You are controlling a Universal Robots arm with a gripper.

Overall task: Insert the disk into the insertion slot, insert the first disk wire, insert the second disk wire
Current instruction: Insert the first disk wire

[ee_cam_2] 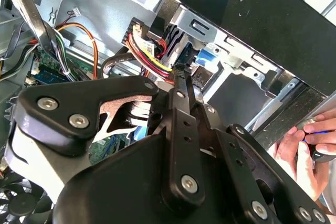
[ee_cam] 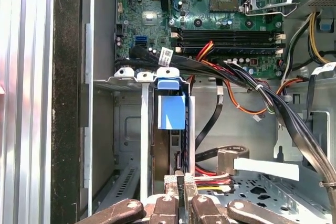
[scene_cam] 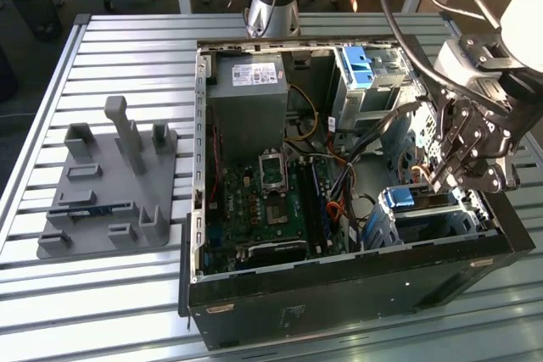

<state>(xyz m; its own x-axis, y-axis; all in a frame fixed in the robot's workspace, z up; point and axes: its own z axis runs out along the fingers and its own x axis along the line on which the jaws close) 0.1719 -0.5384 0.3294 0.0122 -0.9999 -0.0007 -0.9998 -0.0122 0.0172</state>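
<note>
The disk (scene_cam: 399, 200), with its blue carrier tab up, stands seated in the insertion slot (scene_cam: 454, 219), the silver perforated bay at the case's front corner on the exterior view's right. In the first wrist view the disk (ee_cam: 172, 113) sits on edge between the slot's walls (ee_cam: 123, 124). My gripper (ee_cam: 179, 182) is at the disk's rear end, its fingers pressed together on a disk wire (ee_cam: 212, 181) of red, yellow and black strands. The second wrist view shows my gripper (ee_cam_2: 181, 74) at that same wire bundle (ee_cam_2: 149, 51), beside the blue tab (ee_cam_2: 207, 56).
The open computer case (scene_cam: 339, 294) lies on a slatted metal table (scene_cam: 102, 311). Black cable bundles (ee_cam: 273, 103) cross above the motherboard (scene_cam: 271, 201). A grey power supply (scene_cam: 246, 95) and a blue-topped cage (scene_cam: 369, 65) stand at the back. A grey fixture (scene_cam: 110, 184) sits left. A hand (ee_cam_2: 310, 148) is near the case.
</note>
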